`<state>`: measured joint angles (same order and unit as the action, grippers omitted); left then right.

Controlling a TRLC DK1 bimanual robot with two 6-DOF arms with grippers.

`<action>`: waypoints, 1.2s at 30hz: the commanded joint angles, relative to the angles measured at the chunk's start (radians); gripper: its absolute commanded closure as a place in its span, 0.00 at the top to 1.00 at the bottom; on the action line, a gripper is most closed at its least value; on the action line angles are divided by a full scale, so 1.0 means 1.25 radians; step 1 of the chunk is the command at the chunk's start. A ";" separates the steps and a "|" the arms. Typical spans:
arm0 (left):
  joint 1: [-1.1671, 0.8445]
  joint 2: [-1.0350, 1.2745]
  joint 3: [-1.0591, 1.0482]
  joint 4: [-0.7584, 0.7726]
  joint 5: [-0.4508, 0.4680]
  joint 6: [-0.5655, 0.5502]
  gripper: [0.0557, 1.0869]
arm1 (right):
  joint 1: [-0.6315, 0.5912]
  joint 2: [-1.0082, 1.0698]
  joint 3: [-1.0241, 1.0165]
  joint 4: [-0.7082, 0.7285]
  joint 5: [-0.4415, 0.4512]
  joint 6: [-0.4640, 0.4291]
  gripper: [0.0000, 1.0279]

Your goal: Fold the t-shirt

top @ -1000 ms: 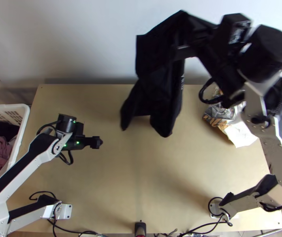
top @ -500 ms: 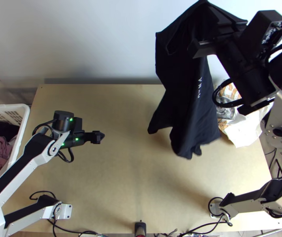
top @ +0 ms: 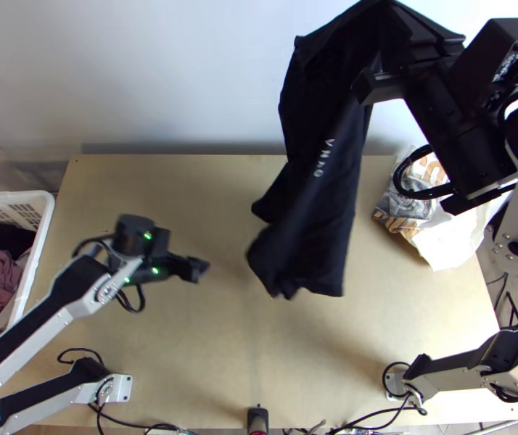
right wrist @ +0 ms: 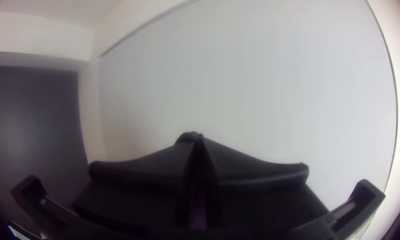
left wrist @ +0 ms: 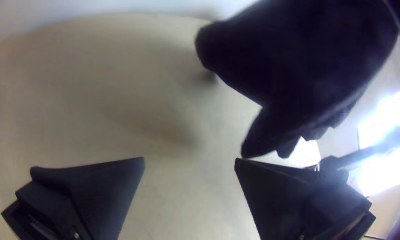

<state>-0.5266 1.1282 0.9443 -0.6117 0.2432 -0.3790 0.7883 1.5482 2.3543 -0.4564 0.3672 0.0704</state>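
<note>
High above the table's back right, the right gripper holds up the black t-shirt, which hangs down loosely with its lower hem over the table's middle. White lettering runs down the cloth. In the right wrist view the right gripper is shut on a bit of dark cloth. Low over the table's left half, the left gripper is apart from the shirt. The left wrist view has the left gripper open with nothing between its fingers, and the hanging shirt beyond them.
A crumpled white bag with orange and grey print lies at the table's right edge. A white basket with pink and dark cloth stands at the left edge. Bare table stretches between the arms' bases.
The right gripper has moved right and up the picture with the shirt, whose lower part swung right and then back left. The left gripper has moved slightly right.
</note>
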 commanded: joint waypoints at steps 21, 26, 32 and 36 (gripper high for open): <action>-0.267 0.048 -0.169 0.711 -0.223 -0.290 0.96 | -0.002 0.013 -0.024 -0.039 0.011 0.021 0.02; -0.294 0.102 -0.143 0.750 -0.192 -0.336 0.96 | -0.002 0.021 -0.023 -0.050 0.011 0.021 0.02; -0.387 0.137 -0.127 0.770 -0.174 -0.330 0.95 | -0.021 0.033 -0.023 -0.052 0.012 0.021 0.02; -0.432 0.138 -0.133 0.772 -0.174 -0.318 0.95 | -0.037 0.036 -0.023 -0.052 0.014 0.023 0.02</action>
<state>-0.9779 1.2743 0.7780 0.3252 0.0151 -0.7742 0.7670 1.5829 2.3253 -0.5167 0.3817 0.0963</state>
